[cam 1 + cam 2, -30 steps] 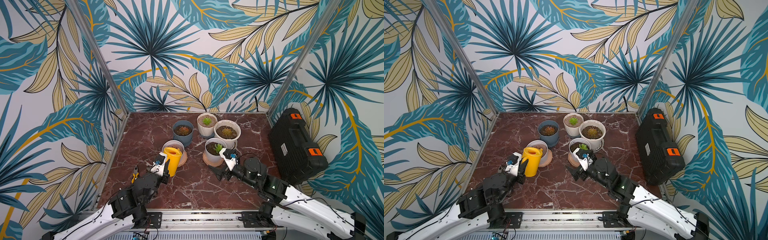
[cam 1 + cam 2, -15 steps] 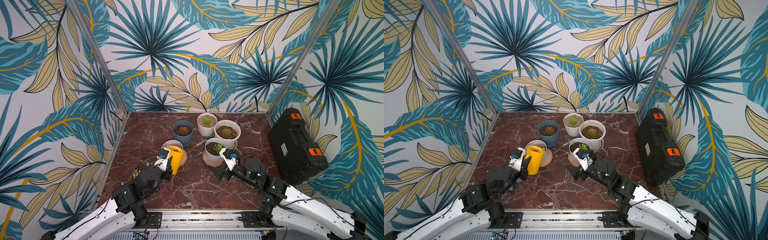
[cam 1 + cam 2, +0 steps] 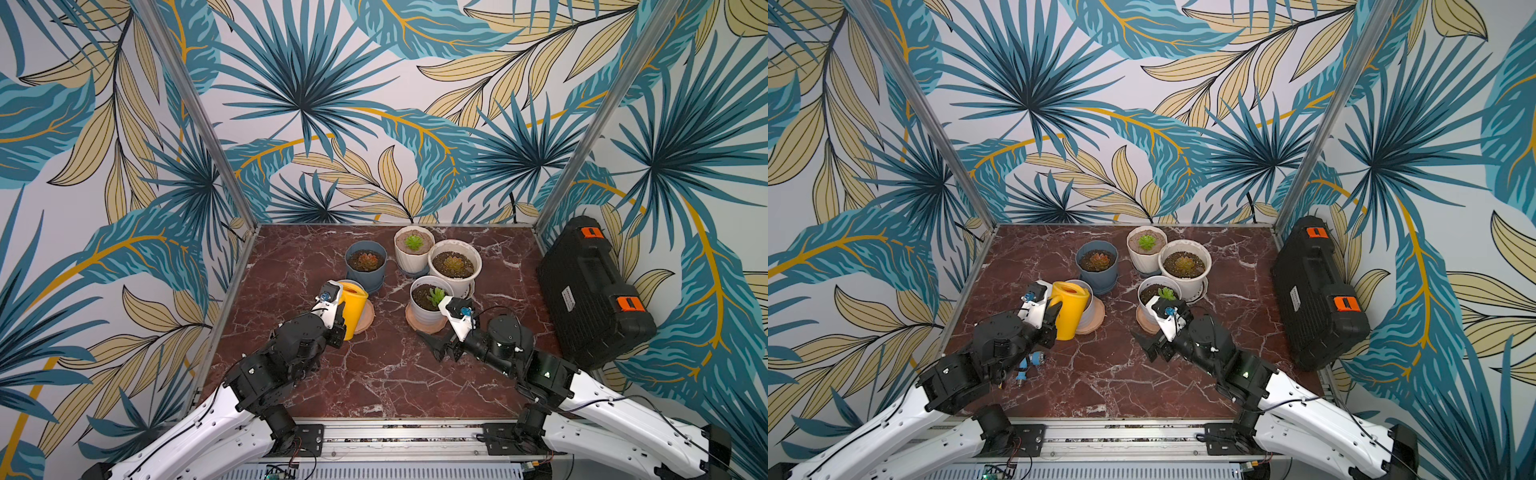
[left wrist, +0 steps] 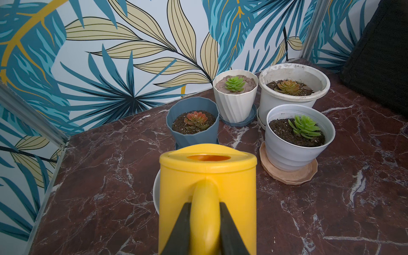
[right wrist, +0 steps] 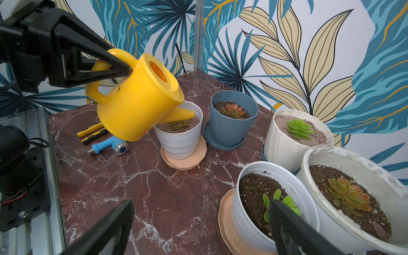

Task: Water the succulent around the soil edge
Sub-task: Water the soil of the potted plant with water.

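Half done, perhaps: left gripper [image 4: 205, 206] clamps can [image 5: 136, 103], tipped at pot's [image 5: 178, 141] 9 o'clock, spout [image 5: 181, 116] over soil [image 5: 195, 120] edge; circling not yet done. Right gripper [image 5: 201, 202] gapes, empty.

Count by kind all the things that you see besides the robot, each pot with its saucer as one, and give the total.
Potted succulents: 5
Yellow watering can: 1
Blue hose nozzle: 1
Tool with yellow-black handles: 1
Black case: 1
Total: 9
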`<state>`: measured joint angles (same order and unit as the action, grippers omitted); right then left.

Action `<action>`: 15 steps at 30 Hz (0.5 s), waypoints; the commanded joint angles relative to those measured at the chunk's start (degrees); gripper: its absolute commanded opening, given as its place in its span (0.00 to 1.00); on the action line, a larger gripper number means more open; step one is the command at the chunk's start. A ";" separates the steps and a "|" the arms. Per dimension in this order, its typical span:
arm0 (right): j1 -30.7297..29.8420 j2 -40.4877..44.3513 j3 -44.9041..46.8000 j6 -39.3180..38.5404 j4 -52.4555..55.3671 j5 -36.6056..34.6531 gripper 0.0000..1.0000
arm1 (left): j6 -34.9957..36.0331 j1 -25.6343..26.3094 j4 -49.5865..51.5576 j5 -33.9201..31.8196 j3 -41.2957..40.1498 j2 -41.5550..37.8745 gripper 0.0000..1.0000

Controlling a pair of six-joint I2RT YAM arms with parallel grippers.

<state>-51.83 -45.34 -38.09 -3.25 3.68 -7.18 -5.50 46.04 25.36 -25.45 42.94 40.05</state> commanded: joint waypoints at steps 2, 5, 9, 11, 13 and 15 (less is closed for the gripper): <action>-0.18 0.56 0.44 0.43 -0.49 0.72 1.00 | 1.41 -1.64 -2.32 2.23 2.41 1.69 0.00; -0.12 0.69 0.40 0.34 -0.43 0.59 0.99 | 1.71 -3.76 -2.49 2.73 2.75 2.42 0.00; -0.11 0.74 0.54 0.39 -0.43 0.61 1.00 | 1.97 -5.47 -2.47 3.29 3.45 2.24 0.00; -0.11 0.68 0.47 0.36 -0.44 0.59 1.00 | 2.15 -5.96 -2.38 3.47 3.99 2.09 0.00; -0.07 0.57 0.47 0.39 -0.44 0.70 1.00 | 2.47 -6.33 -2.17 3.60 4.46 2.11 0.00; -0.08 0.40 0.47 0.43 -0.57 0.78 1.00 | 2.78 -6.57 -1.90 3.40 4.85 2.21 0.00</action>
<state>-51.83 -45.32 -38.09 -3.22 3.68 -7.01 -3.86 40.12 25.15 -22.04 43.55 42.98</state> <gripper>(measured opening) 0.995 0.198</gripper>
